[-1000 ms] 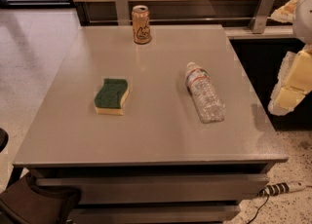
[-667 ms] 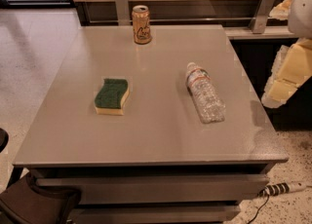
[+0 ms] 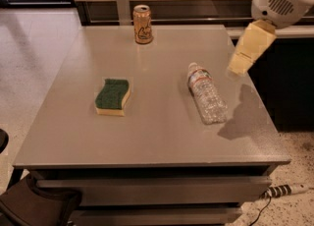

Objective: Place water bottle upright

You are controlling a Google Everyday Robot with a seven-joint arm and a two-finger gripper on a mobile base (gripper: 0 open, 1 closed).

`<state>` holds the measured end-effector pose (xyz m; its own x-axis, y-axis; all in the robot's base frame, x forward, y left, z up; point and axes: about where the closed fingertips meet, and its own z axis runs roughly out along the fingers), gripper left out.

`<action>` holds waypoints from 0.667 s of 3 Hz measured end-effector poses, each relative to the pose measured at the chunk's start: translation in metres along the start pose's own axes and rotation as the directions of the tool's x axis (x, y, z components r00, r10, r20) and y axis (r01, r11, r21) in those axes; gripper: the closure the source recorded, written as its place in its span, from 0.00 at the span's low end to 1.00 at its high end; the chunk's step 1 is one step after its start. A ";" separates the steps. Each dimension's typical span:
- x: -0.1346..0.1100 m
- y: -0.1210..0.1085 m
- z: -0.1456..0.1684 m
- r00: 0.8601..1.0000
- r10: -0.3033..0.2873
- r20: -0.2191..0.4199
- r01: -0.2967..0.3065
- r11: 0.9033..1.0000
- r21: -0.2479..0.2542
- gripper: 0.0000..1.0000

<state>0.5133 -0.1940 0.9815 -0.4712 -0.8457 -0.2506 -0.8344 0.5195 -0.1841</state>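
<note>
The water bottle [image 3: 206, 93] lies on its side on the grey table [image 3: 157, 131], right of centre, its white cap pointing toward the far side and its label band near the shoulder. My gripper [image 3: 241, 62] hangs from the white arm at the upper right, above the table's right edge. It is above and to the right of the bottle's cap end, not touching it. It holds nothing that I can see.
An orange-tan drink can [image 3: 143, 24] stands upright at the table's far edge. A green-and-yellow sponge [image 3: 113, 96] lies left of centre. A dark counter [image 3: 289, 72] runs along the right. A power strip [image 3: 284, 189] lies on the floor at the lower right.
My arm and gripper have moved left and inward from the right edge, over the table toward the bottle. The bottle, can and sponge have not moved.
</note>
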 end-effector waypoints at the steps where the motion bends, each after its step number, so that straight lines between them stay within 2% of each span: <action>1: -0.022 -0.009 0.018 0.987 0.152 -0.045 -0.153 0.988 -0.028 0.00; 2: -0.036 -0.017 0.031 0.950 0.294 -0.103 -0.298 0.954 -0.024 0.00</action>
<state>0.5533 -0.1692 0.9647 -0.7225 -0.6634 -0.1947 -0.6626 0.7448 -0.0787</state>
